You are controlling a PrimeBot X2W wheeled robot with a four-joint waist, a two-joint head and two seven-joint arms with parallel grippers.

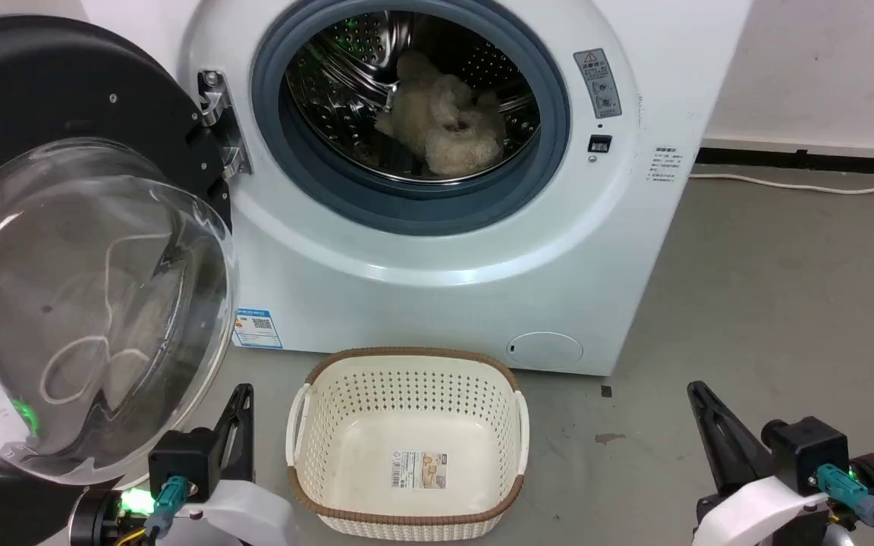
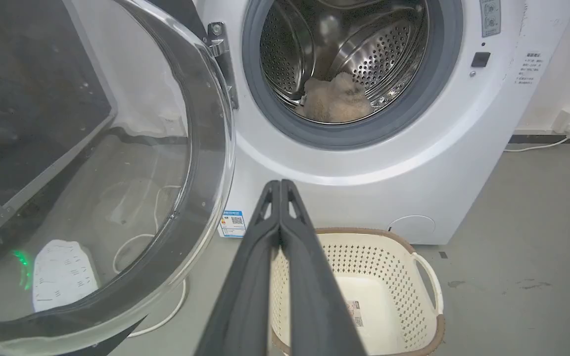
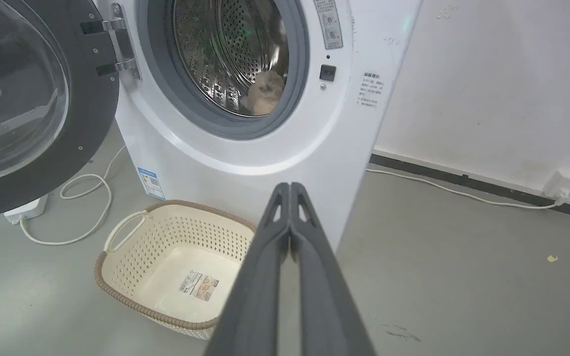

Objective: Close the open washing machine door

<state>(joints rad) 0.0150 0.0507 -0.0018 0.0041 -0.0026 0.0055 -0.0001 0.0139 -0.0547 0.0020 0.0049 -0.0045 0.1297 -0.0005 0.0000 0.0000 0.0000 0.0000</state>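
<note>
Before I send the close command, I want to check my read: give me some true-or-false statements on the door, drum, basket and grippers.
1. The washing machine door stands open, swung out on the robot's left. True.
2. The drum is empty. False: a beige fluffy item lies in the drum.
3. The basket holds laundry. False: the basket has just a label inside.
4. The left gripper and the right gripper are both shut, holding nothing. True.
</note>
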